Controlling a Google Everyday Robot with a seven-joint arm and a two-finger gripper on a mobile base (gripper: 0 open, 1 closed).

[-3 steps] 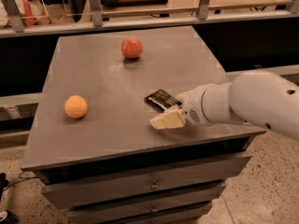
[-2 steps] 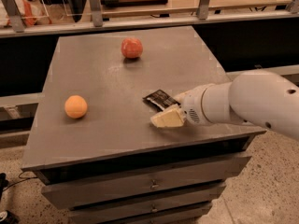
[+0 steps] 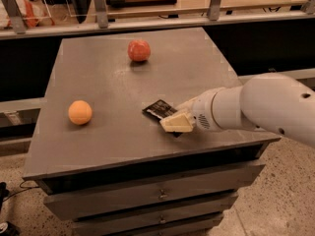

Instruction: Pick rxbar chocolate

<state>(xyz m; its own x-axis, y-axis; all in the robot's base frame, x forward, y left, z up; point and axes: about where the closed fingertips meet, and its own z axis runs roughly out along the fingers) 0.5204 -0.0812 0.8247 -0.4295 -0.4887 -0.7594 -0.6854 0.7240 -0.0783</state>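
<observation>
The rxbar chocolate (image 3: 157,108), a flat black wrapper with small white print, lies on the grey cabinet top (image 3: 108,77) right of centre. My gripper (image 3: 177,123) comes in from the right on a white arm (image 3: 266,107). It sits at the bar's near right end and covers most of that end. Only the bar's far left part and a small near corner show.
An orange (image 3: 79,112) lies on the left of the top. A red apple (image 3: 139,50) lies toward the back. The cabinet has drawers (image 3: 157,195) below its front edge. A shelf with a rail (image 3: 147,14) runs behind.
The bar's visible end has shifted slightly left and toward the front. The gripper has stayed at the bar's right end with little movement.
</observation>
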